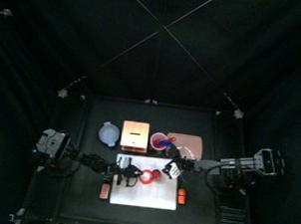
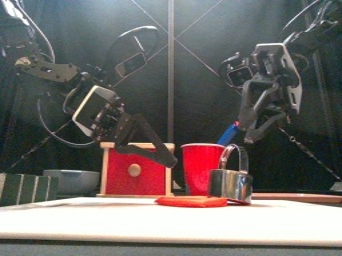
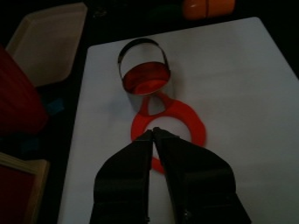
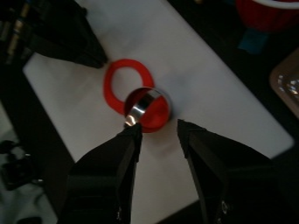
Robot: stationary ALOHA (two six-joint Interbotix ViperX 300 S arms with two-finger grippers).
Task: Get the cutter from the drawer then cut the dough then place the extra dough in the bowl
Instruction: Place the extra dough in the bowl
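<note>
On the white cutting board (image 2: 171,218) lies a flat red dough ring (image 3: 177,124). Beside it stands the round metal cutter (image 3: 145,73) with a red dough disc inside it. My left gripper (image 3: 156,134) is shut, and its tips hover just over the ring's near edge with nothing held. My right gripper (image 4: 156,131) is open, its tips above the cutter (image 4: 146,106) without touching it. In the front view the cutter (image 2: 231,184) stands upright and the dough (image 2: 191,201) lies flat. The blue-grey bowl (image 1: 108,133) sits at the back left.
Behind the board stand the wooden box with the red drawer front (image 2: 134,168), the red cup (image 2: 203,165) with toy knives, and the pink tray (image 1: 187,143). An orange toy (image 3: 205,7) lies at the board's edge.
</note>
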